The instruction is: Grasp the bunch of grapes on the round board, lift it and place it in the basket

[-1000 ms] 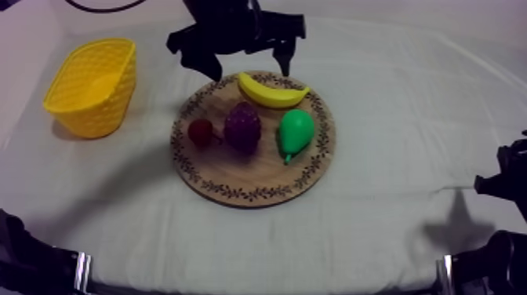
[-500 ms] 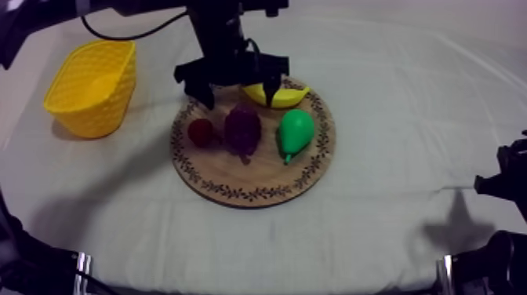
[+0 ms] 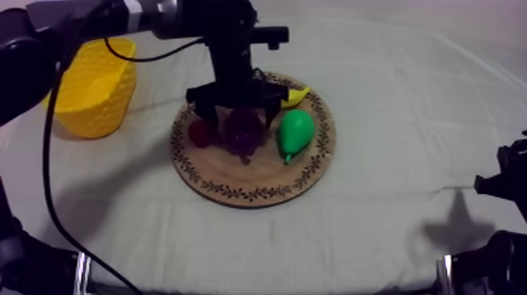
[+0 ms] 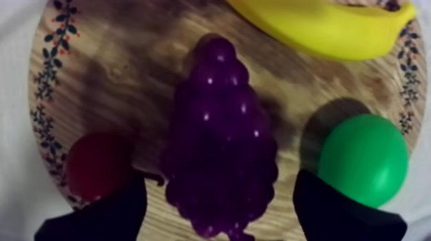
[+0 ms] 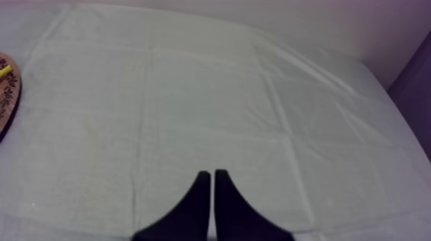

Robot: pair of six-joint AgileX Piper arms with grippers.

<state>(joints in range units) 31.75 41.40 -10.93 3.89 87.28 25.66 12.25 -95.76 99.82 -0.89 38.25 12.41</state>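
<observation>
- Over the wooden board (image 3: 251, 176), my left gripper (image 3: 234, 112) hangs, fingers apart either side of the bunch of grapes (image 4: 221, 141) lying there.
- My right gripper (image 5: 212, 186) has its fingers pressed together above bare cloth (image 5: 192, 96).

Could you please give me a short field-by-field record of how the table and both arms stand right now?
left pincer: open, one finger at each side of the bunch of grapes
right pincer: shut on nothing, over the cloth
wooden board: carries the grapes, banana, pear and small red fruit
yellow basket: on the cloth at the left arm's side, apart from the board
task state: grapes lying on the board, not yet gripped
</observation>
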